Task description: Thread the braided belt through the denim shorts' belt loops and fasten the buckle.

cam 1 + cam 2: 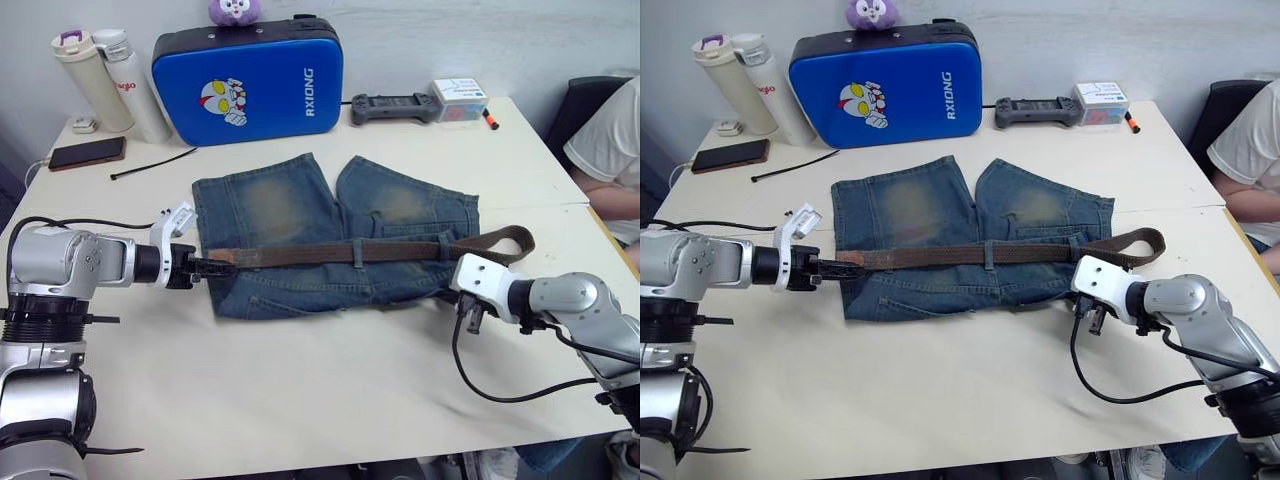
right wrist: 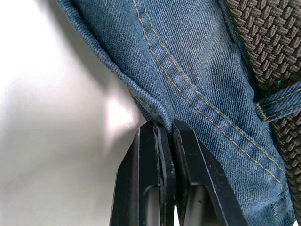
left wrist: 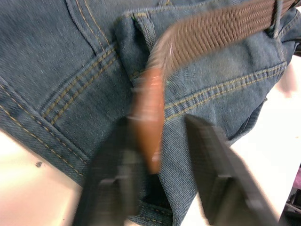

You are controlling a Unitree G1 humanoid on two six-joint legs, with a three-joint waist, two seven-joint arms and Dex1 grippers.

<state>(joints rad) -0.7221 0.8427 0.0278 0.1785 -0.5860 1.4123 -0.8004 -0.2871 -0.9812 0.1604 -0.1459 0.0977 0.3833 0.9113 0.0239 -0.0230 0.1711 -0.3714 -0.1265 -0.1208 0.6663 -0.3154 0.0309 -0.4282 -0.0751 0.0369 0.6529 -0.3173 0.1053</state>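
Left wrist view showed the left gripper [image 3: 162, 188] with fingers apart around the leather tip of the braided belt [image 1: 330, 253]. The right gripper [image 2: 164, 136] was pinched together on an edge of the denim shorts [image 1: 290, 215] — spread flat on the surface [image 1: 330, 400]. Beyond the shorts stood a blue case [image 1: 250, 80].

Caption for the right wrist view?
Right gripper shut on the shorts' hem, belt alongside.

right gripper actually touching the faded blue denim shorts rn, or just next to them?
Touching. In the right wrist view, the right gripper has its two black fingers shut on the folded edge of the faded blue denim shorts, with denim pinched between the tips and no gap.
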